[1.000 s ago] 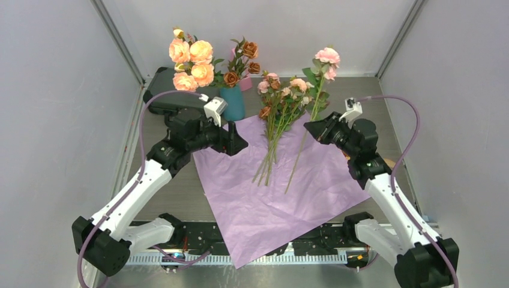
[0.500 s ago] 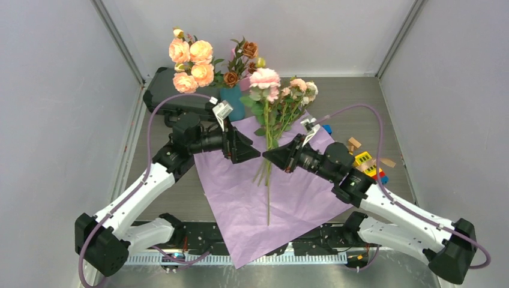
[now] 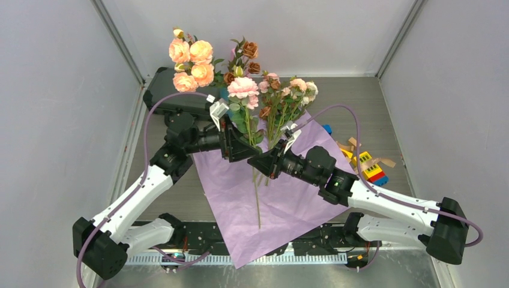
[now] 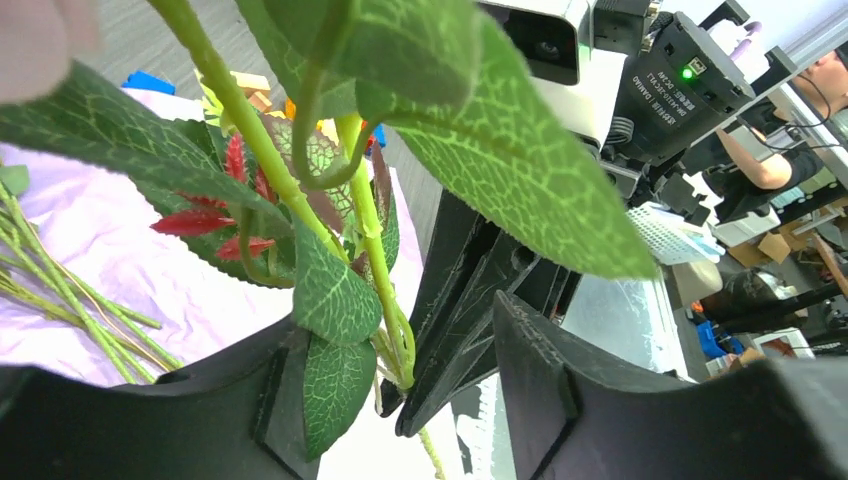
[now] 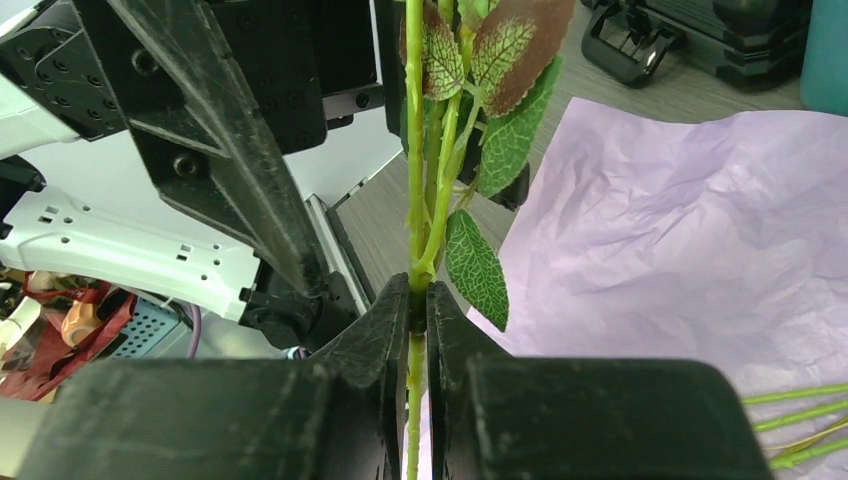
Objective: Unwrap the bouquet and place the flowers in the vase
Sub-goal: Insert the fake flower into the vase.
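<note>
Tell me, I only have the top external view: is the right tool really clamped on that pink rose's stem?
Observer: Yes. The right wrist view shows the right tool shut on the rose stem, just under a leaf.
Operator: And the other arm?
Observer: Open. The left tool straddles the same stem, its fingers apart and not clamping.
Operator: I can't make out where it goes.
Observer: The teal vase stands beyond the lilac paper, at the right wrist view's upper right edge.
</note>
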### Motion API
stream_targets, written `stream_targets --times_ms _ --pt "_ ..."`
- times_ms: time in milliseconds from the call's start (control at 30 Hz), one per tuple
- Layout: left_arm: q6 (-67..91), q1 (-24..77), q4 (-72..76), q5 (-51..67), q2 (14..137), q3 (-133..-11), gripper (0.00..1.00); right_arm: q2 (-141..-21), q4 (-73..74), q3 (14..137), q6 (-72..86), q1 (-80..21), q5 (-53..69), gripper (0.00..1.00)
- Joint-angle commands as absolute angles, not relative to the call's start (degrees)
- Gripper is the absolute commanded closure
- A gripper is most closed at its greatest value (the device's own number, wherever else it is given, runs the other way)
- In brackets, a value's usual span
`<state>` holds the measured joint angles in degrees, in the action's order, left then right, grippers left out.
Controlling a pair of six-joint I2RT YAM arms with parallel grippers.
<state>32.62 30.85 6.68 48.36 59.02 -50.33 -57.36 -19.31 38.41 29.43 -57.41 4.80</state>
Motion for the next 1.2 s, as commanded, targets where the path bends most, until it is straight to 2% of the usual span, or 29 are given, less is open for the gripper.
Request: stream_targets --times_ms 0,133,533,733,767,867,900,967,1167 --pt "32.5 31.0 9.1 49.9 58.2 -50.5 0.45 -56.2 -24.3 40.7 27.7 -57.7 2.2 1.00" --pt "33.1 31.0 10.0 50.5 58.5 -50.3 0.56 -56.4 -24.2 40.6 27.5 -57.7 2.2 1.00" --pt "33.3 31.0 10.3 50.8 59.1 -50.3 0.99 -56.7 -23.9 40.3 27.2 -57.7 1.9 1.00" --pt "31.7 31.0 8.3 49.2 58.6 -50.6 1.00 -55.1 -21.9 40.1 26.5 -57.7 0.7 0.98" --pt "30.9 31.0 7.4 48.6 58.4 -50.7 1.00 -54.8 -21.3 40.0 26.3 -57.7 0.3 0.95" --pt "26.5 31.0 2.3 44.8 56.9 -51.8 1.00 -52.8 -18.7 39.8 26.0 -57.7 -1.5 0.76" --pt "23.8 31.0 -1.1 42.8 56.1 -52.4 1.00 -52.3 -17.9 39.8 26.0 -57.7 -2.4 0.64" --pt "17.6 31.0 -6.8 37.1 53.6 -53.5 1.00 -50.8 -15.3 39.9 25.7 -57.7 -3.5 0.49" --pt "11.0 30.5 -10.2 22.3 47.6 -52.7 1.00 -44.4 -8.7 38.9 25.6 -57.7 -10.5 0.19"
